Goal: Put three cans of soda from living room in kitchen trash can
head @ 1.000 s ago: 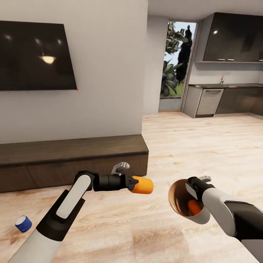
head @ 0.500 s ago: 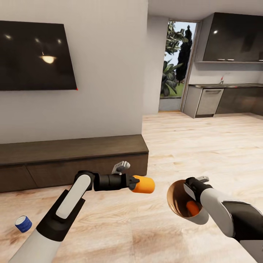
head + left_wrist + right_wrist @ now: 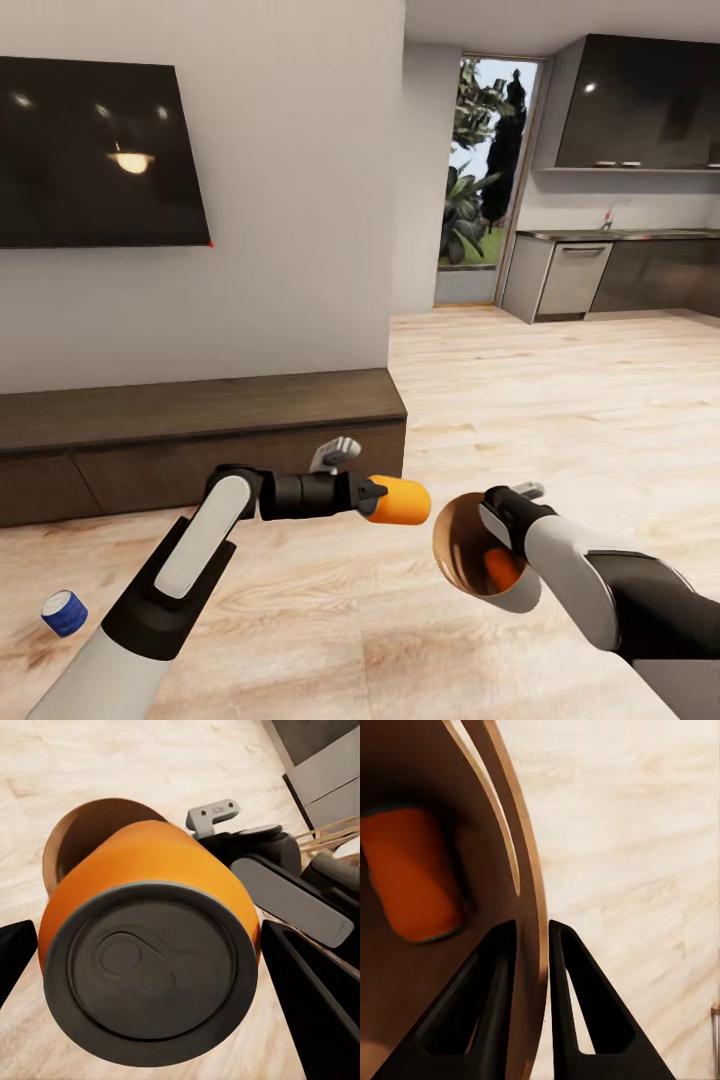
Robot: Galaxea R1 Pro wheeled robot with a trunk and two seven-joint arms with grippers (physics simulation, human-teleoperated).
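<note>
The left gripper (image 3: 372, 497) is stretched out sideways over the light wood floor (image 3: 560, 400), its black fingers (image 3: 315, 1005) closed on either side of an orange cylindrical soda can with a grey top (image 3: 398, 501), and the can lies horizontal, pointing at the bin. In the left wrist view that can (image 3: 150, 967) looms large, grey lid toward the camera, with the bin's brown mouth just behind it. Over on the other side, the right gripper (image 3: 497, 506) holds the small round grey bin with the tan-brown wood-like inside (image 3: 455, 545) tipped on its side, mouth facing the incoming can, the 2 near but apart. The right wrist view shows the right gripper's (image 3: 533, 937) 2 dark fingers (image 3: 577, 1005) pinched on the bin's thin rim (image 3: 521, 855), 1 inside and 1 outside, next to the handle cut-out. A second orange can (image 3: 412, 874) already lies inside the bin. The dark blue can with a white band (image 3: 64, 613) sits on the floor, well apart to the robot's left. Behind stand the long low dark-wood cabinet (image 3: 200, 430), the large black wall TV (image 3: 95, 150) and, further off, the dark grey kitchen cabinets (image 3: 640, 100).
</note>
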